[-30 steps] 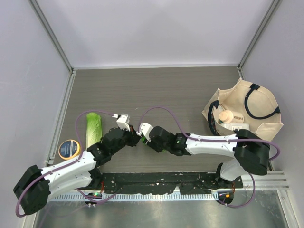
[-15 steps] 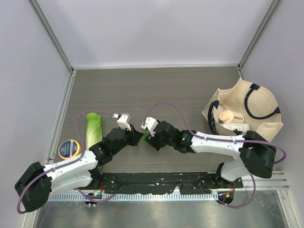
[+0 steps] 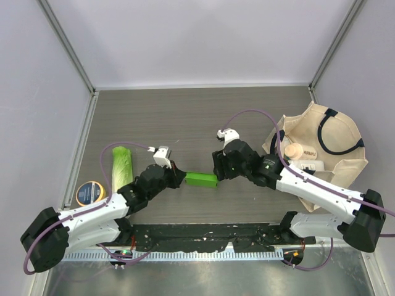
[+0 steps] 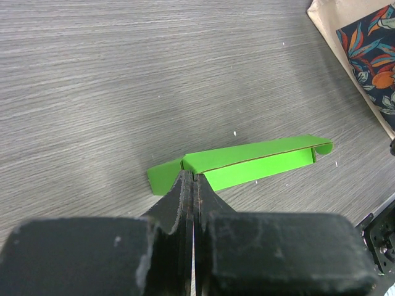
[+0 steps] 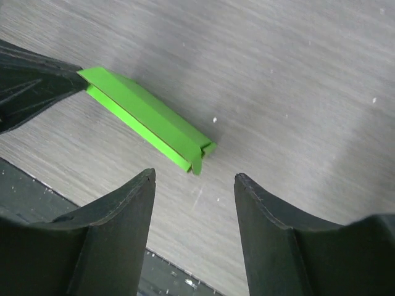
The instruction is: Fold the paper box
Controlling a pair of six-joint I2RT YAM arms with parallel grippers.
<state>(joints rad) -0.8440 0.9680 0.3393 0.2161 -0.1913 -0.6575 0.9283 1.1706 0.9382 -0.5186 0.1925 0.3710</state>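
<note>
The paper box (image 3: 201,179) is a bright green, long carton with raised sides, held above the wooden table (image 3: 185,117) between the two arms. My left gripper (image 3: 180,177) is shut on its left end. In the left wrist view the closed fingertips (image 4: 191,176) pinch the box (image 4: 259,163) at its near corner. My right gripper (image 3: 217,168) stands open just right of the box and above it, touching nothing. From the right wrist the box (image 5: 148,120) lies ahead of the open gripper (image 5: 194,176), with its folded end nearest.
A pale-green cabbage (image 3: 121,168) lies at the left, with a round tin (image 3: 90,193) beside it. A beige tote bag (image 3: 321,145) holding a bottle (image 3: 300,152) stands at the right. The black rail (image 3: 210,237) runs along the near edge.
My right gripper has let go, opened and drawn back to the right and up from the box. The left gripper still holds the box, which now shows fully.
</note>
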